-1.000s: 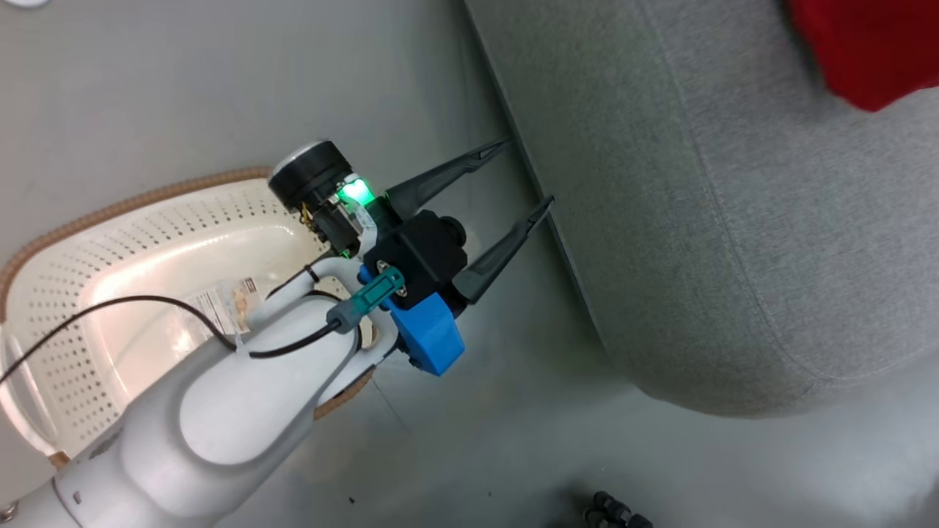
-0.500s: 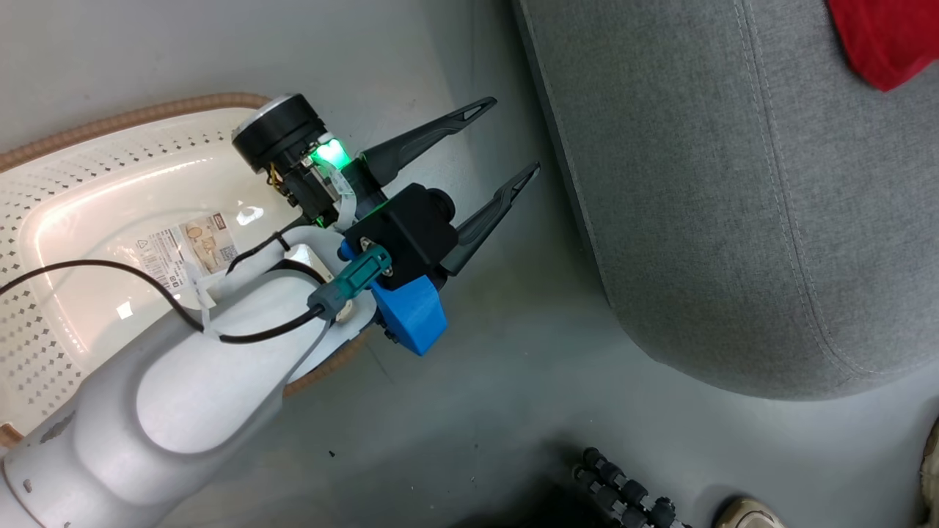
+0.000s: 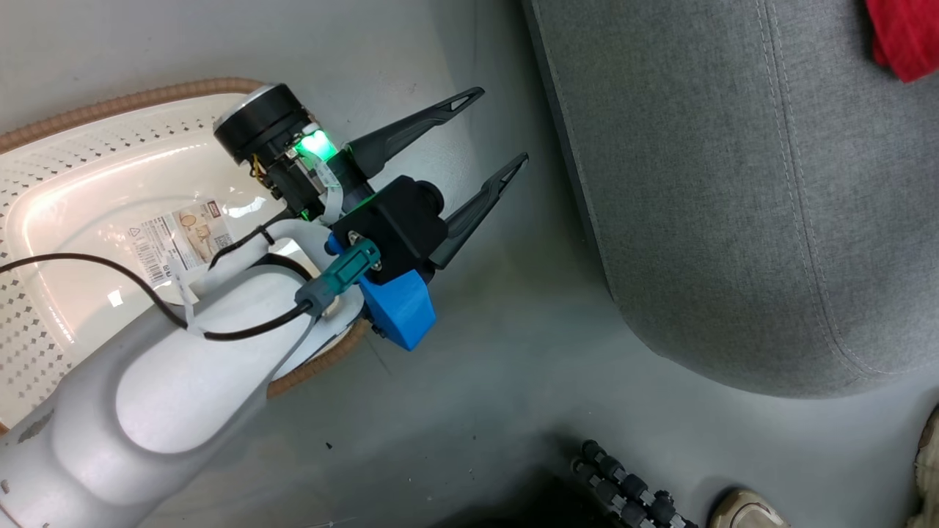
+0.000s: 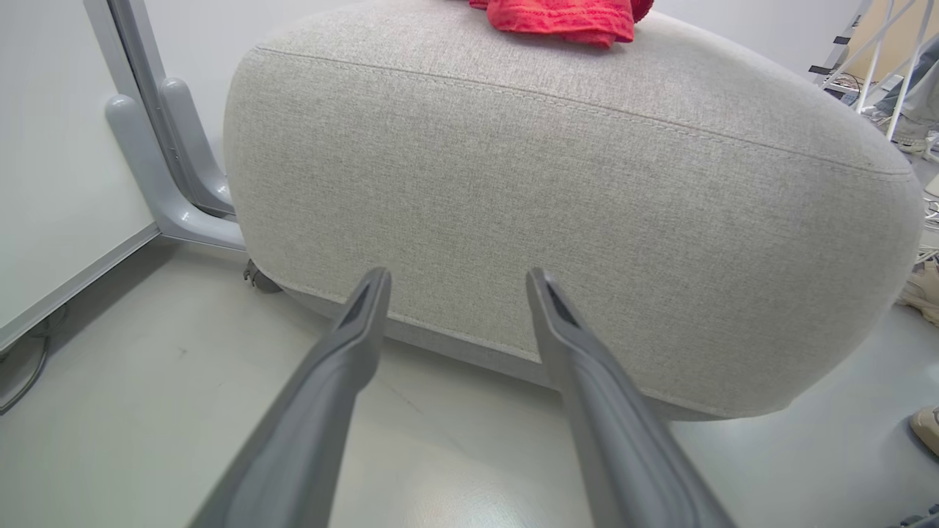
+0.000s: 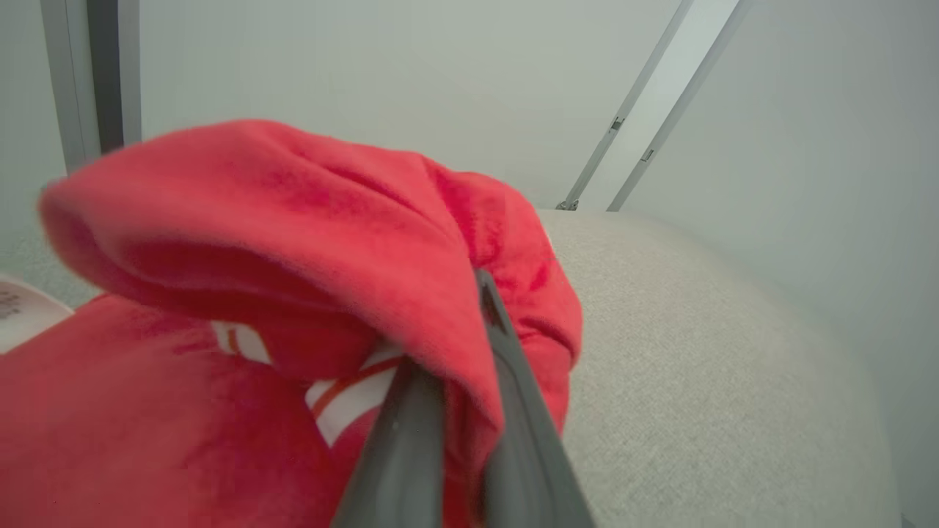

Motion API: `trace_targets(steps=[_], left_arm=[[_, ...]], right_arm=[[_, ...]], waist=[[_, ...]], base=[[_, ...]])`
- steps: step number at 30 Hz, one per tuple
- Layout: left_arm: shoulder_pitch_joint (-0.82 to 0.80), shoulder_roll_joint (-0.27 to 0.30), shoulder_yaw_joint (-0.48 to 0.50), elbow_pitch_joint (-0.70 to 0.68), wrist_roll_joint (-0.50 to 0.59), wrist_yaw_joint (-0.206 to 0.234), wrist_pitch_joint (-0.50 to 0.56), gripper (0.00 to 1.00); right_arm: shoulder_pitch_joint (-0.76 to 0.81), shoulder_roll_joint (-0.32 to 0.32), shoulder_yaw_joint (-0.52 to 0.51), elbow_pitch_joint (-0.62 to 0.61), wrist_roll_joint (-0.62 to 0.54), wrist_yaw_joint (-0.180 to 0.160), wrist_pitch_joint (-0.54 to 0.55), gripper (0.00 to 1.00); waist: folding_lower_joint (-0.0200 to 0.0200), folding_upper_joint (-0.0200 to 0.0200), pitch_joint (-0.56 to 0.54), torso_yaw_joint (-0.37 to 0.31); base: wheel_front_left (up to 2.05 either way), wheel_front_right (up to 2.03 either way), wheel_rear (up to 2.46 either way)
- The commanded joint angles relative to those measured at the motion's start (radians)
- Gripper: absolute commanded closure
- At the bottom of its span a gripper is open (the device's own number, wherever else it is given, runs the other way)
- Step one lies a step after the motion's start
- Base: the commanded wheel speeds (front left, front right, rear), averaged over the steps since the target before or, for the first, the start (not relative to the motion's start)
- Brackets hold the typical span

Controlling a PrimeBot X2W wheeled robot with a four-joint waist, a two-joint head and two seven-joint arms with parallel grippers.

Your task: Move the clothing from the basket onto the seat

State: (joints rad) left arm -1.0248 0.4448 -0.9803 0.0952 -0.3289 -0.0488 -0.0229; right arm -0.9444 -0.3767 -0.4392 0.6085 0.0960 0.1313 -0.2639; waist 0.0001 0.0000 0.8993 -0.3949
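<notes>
Right, my left gripper [image 3: 492,126] hangs over the grey floor [image 3: 477,381], in the gap between the laundry basket [image 3: 147,92] and the seat [image 3: 733,183]. Its two dark fingers are spread wide with nothing between them. On the left wrist camera the left gripper [image 4: 456,275] points at the seat's [image 4: 550,183] rounded front face, low down near the bottom seam, close but not touching.

The pale left forearm crosses over the near end of the basket. I can see the basket's glossy cream bottom with the printed label [image 3: 180,238] lying flat in it.

The clothing [image 3: 906,37] shows as a red patch on top of the seat at the far upper right of the head view. From the left wrist, the clothing [image 4: 565,15] lies on the crown of the cushion.

On the right wrist camera, the right gripper [image 5: 458,345] has its fingers pressed together on a fold of the clothing [image 5: 293,220]. The red fabric drapes over the fingertips. White bands with thin red stripes show just left of the fingers. More red cloth spreads across the lower left, and the seat [image 5: 697,330] curves away to the right behind it.

A shoe [image 3: 748,510] sits on the floor at the bottom edge.
</notes>
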Motion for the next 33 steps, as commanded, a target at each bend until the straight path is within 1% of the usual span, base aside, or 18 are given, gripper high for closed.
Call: trace_targets(steps=[1,4,5,6,7,12,19,27,33], left_arm=[[-0.011,0.009,-0.002,-0.004,-0.003,0.004,0.003,0.00],[-0.010,0.013,-0.002,-0.007,-0.006,0.007,0.005,0.00],[-0.009,0.016,-0.002,-0.007,-0.006,0.009,0.006,0.00],[-0.007,0.017,-0.003,-0.008,-0.007,0.011,0.006,0.00],[-0.005,0.019,-0.005,-0.007,-0.007,0.012,0.006,0.00],[0.011,0.014,-0.008,0.003,-0.013,0.016,-0.014,0.00],[0.040,-0.018,-0.011,0.041,-0.031,0.024,-0.066,0.00],[0.106,-0.051,0.028,0.112,-0.089,0.068,-0.163,0.00],[0.182,-0.068,0.087,0.152,-0.145,0.115,-0.222,0.00]], right_arm=[[0.012,0.016,-0.004,0.006,-0.004,-0.001,0.000,1.00],[0.027,0.039,-0.010,0.006,-0.016,-0.001,0.000,1.00],[0.030,0.046,-0.012,0.002,-0.016,-0.001,-0.001,0.84],[0.033,0.052,-0.014,-0.003,-0.019,-0.001,0.000,0.15],[0.037,0.056,-0.015,-0.008,-0.019,-0.001,-0.001,0.00],[0.090,0.076,-0.015,-0.041,-0.020,-0.001,0.000,0.00],[0.211,0.103,0.021,-0.111,-0.022,-0.001,-0.001,0.00],[0.338,0.128,0.071,-0.253,0.001,-0.001,-0.001,0.00],[0.410,0.120,0.132,-0.332,0.015,-0.001,0.000,0.00]], waist=[[-0.0001,0.0000,-0.001,-0.001],[-0.0001,0.0000,-0.005,-0.004],[-0.0001,0.0000,-0.007,-0.006],[-0.0001,0.0000,-0.010,-0.008],[-0.0001,0.0000,-0.014,-0.010],[-0.0001,0.0000,-0.057,-0.016],[-0.0001,0.0000,-0.154,-0.004],[-0.0001,0.0000,-0.291,0.025],[-0.0001,0.0000,-0.406,0.065]], base=[[0.00,0.00,0.00],[0.00,0.00,0.00],[0.00,0.00,0.00],[0.00,0.00,0.00],[0.00,0.00,0.00],[0.00,0.00,0.00],[0.00,0.00,0.00],[0.00,0.00,0.00],[0.00,0.00,0.00]])
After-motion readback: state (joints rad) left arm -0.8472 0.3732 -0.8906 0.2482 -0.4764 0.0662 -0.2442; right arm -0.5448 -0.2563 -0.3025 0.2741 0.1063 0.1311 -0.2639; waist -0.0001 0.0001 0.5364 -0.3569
